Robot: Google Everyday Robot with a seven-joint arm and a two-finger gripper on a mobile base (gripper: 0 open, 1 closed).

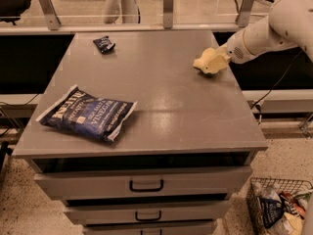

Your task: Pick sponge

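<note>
My gripper (209,62), with cream-yellow parts, is at the end of the white arm (266,28) that reaches in from the right. It is low over the right far part of the grey tabletop (166,92). No sponge shows apart from the gripper. The pale-yellow mass at the gripper's tip cannot be told apart into sponge and gripper parts. Whatever lies under the gripper is hidden.
A large blue chip bag (88,114) lies at the front left. A small dark packet (103,44) lies at the far left. Drawers (146,185) are below the top. A wire basket (279,207) with wrappers stands on the floor at the right. A glass rail (168,4) runs behind.
</note>
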